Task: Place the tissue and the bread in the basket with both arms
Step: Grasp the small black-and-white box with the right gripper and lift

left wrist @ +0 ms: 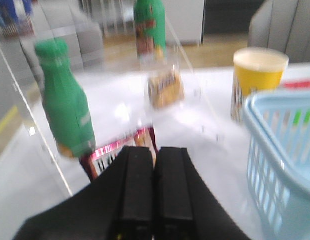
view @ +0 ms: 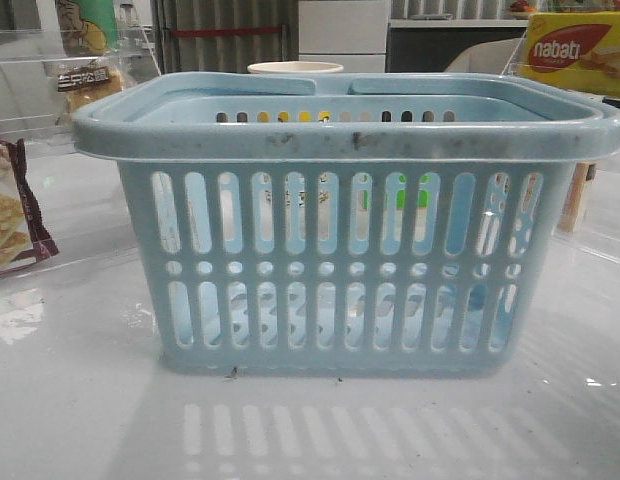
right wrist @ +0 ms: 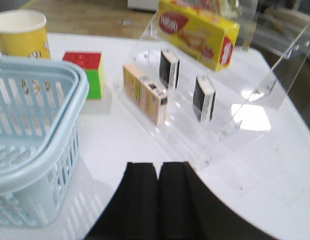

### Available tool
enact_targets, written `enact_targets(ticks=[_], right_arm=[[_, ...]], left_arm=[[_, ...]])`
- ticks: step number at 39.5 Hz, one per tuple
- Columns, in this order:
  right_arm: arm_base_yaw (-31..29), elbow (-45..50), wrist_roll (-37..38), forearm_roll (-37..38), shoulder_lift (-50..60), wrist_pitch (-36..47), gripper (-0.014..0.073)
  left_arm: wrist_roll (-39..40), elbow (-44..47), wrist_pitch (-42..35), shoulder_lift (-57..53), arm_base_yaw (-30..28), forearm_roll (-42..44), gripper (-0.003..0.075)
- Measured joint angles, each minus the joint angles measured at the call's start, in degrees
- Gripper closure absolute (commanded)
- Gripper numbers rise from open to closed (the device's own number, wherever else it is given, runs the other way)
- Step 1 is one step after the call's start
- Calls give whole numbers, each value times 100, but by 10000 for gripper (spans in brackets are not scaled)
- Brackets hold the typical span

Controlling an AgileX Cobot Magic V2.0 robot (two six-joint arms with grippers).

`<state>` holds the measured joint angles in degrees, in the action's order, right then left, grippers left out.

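The pale blue slotted basket (view: 350,230) stands in the middle of the table; its inside is hidden from the front view. It also shows in the left wrist view (left wrist: 280,160) and the right wrist view (right wrist: 40,125). My left gripper (left wrist: 155,155) is shut and empty, above a dark red packet (left wrist: 120,150), left of the basket. A clear bread packet (left wrist: 166,87) sits on an acrylic shelf beyond it. My right gripper (right wrist: 158,167) is shut and empty, right of the basket. On an acrylic shelf ahead lie a beige pack (right wrist: 145,95) and two black-and-white packs (right wrist: 203,97); I cannot tell which is tissue.
Green bottles (left wrist: 65,100) stand on the left shelf. A yellow paper cup (right wrist: 22,32) stands behind the basket, and a red and green cube (right wrist: 87,72) lies beside it. A yellow nabati box (right wrist: 197,30) sits on the right shelf's top. The wafer packet (view: 10,215) lies at far left.
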<state>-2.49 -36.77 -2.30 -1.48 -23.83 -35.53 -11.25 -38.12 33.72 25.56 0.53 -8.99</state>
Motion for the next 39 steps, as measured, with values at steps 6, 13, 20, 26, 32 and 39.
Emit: enact_targets(ticks=[6,13,20,26,32,39], right_arm=[[0,11,0,0,-489,-376,536],[0,66,0,0,-995,-535,524],[0,66,0,0,-1414,-545,218],[0,66,0,0,-1767,-545,43],[0,66,0,0,-2163,-457,43],[-158,-252,0,-11,-2775,-431,43]], left_arm=[[0,81,228,406,0,-60,629],[0,242,257,759,0,-99,600],[0,257,260,992,0,-112,284],[0,257,260,1126,0,-112,160],[8,257,244,1265,168,-112,160],[-135,257,187,1309,999,-112,160]])
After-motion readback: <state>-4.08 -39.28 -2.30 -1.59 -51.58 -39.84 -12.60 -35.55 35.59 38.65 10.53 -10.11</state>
